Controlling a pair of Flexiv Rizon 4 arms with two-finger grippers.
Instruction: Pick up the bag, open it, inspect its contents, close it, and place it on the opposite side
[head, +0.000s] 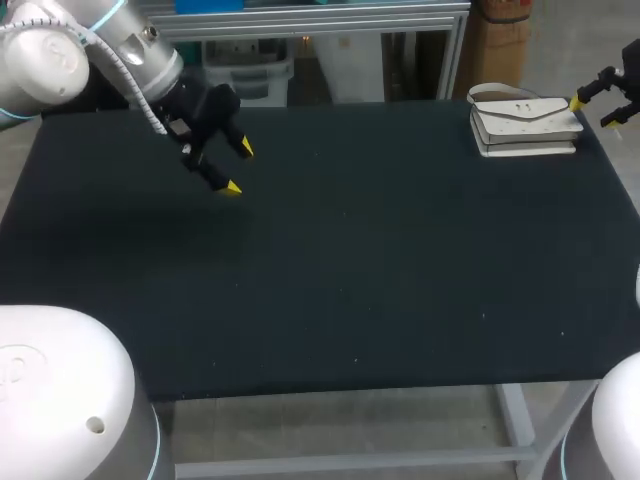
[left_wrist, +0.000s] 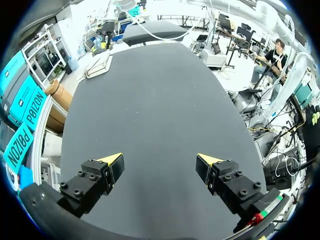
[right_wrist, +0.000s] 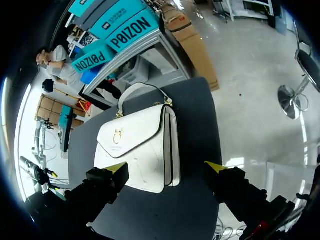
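White leather flap handbag (head: 525, 122) lies flat at bench (head: 350, 250) far-right corner, just ahead of released right tool (head: 593, 110), long axis across its gap. Left tool (head: 238, 168) released, well apart.

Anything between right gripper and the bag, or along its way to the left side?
Nothing visible. Right gripper is open, the white handbag just ahead of it; only the left gripper, open, hangs over the table at its left.
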